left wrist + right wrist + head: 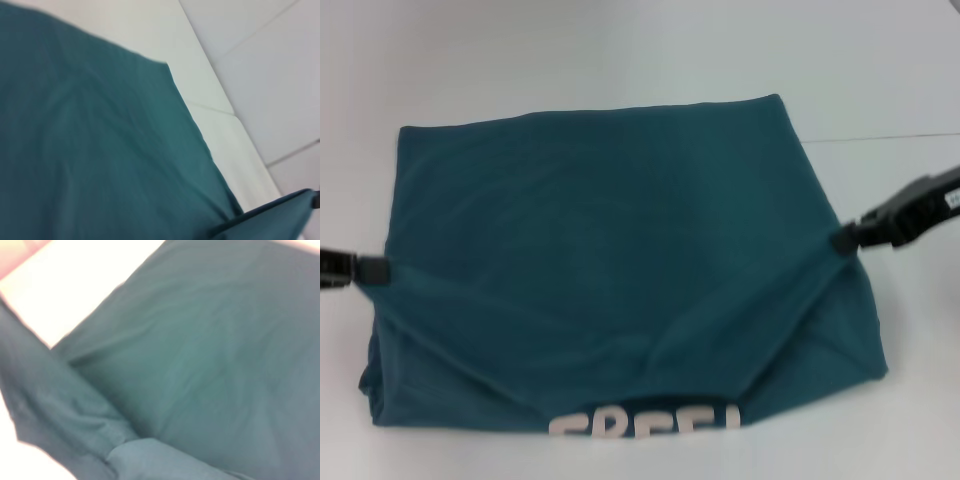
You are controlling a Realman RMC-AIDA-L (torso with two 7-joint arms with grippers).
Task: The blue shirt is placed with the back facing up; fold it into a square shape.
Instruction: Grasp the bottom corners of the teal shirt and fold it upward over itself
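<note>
The blue shirt (610, 260) lies across the white table, plain teal side up, and fills most of the head view. Its near part is raised at both sides and sags between my two grippers. White lettering (645, 425) shows on the underside at the near edge. My left gripper (375, 270) is shut on the shirt's left edge. At the right edge my right gripper (844, 238) is shut on the cloth too. The shirt (100, 150) fills about half of the left wrist view, and the shirt (210, 355) also fills the right wrist view; a bit of my own finger shows only in the left one.
The white table (620, 60) extends beyond the shirt at the back and on both sides. The left wrist view shows the table's edge (235, 145) with grey floor tiles (280, 75) past it.
</note>
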